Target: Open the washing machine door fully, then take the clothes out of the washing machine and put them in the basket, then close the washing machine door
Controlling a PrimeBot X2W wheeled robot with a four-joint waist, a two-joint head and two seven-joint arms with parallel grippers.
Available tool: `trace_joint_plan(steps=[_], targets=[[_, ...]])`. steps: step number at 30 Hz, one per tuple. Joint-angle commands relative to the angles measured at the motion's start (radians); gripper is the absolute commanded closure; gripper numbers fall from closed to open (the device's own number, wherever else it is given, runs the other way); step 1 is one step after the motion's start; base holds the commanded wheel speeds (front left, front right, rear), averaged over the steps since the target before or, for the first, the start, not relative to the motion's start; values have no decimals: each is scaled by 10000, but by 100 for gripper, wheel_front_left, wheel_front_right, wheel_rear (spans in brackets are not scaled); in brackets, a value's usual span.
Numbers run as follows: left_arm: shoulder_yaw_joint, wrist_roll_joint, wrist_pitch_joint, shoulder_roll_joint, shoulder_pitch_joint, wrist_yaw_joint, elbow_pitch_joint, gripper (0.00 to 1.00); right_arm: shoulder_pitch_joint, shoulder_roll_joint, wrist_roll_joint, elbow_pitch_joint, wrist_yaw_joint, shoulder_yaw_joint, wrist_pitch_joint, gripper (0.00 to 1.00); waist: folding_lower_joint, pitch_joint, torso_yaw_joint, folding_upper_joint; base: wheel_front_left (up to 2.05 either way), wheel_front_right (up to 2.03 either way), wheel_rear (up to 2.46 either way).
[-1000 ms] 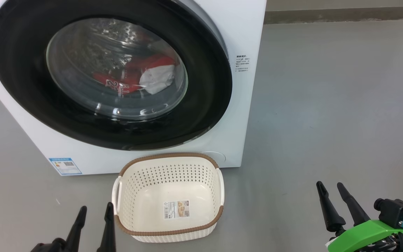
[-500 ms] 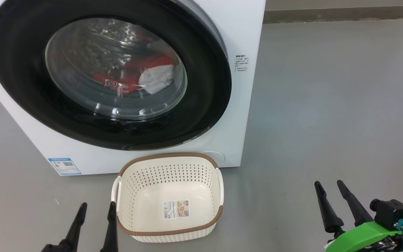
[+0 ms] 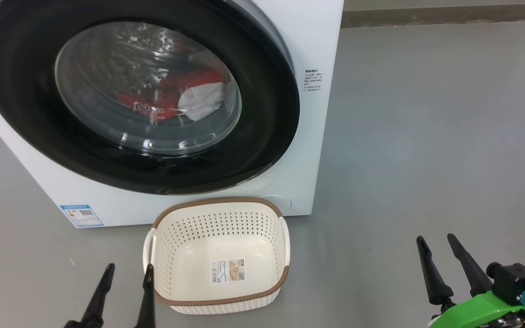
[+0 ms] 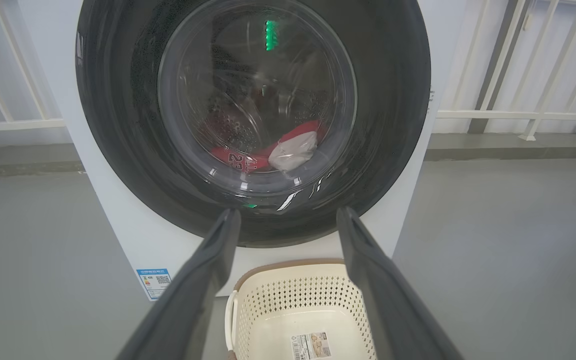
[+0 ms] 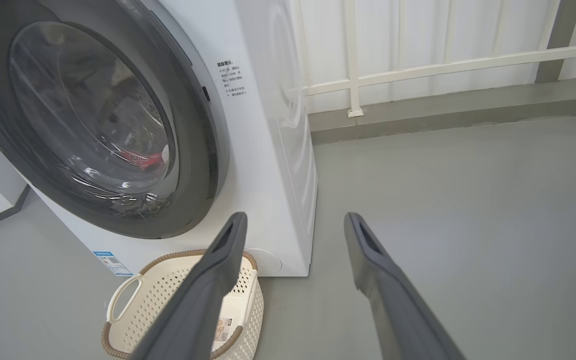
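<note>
A: From the head we see the washing machine door (image 3: 30, 114) covering the washing machine (image 3: 317, 45), the clothes (image 3: 171, 98) behind its glass, the basket (image 3: 219, 200) just before the machine.

B: Left wrist: our left gripper (image 4: 289, 214) faces the door, jaws wide.

A: Right wrist: our right gripper (image 5: 294, 220) points at the machine's front corner, jaws wide.

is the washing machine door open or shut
Shut: the washing machine door lies flush on the washing machine, the clothes seen through its glass.

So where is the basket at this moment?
In the head view the basket stands on the floor at lower centre, just in front of the washing machine, with the left claw close beside its left handle.
</note>
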Motion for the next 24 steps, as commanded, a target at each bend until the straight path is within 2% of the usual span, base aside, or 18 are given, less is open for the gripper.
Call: trace_joint_plan(steps=[1,21,22,23,24], targets=[[283,6,-122,106,-69,37,-184,0,-18,-86,-17,-256,4,140,-136,0,0,10,-7,0,0,0,0],[243,-283,-122,106,-133,53,-27,0,-201,11,142,-541,4,135,-136,0,0,92,5,0,0,0,0],[222,-287,-122,106,-145,62,-44,0,-267,16,182,-576,4,185,-136,3,0,101,10,0,0,0,0],[197,-288,-122,106,-157,73,-60,0,-343,28,249,-599,4,228,-136,57,0,111,14,0,0,0,0],[169,-307,-122,106,-171,87,-84,0,-439,45,308,-615,4,227,-136,87,0,123,18,0,0,0,0]])
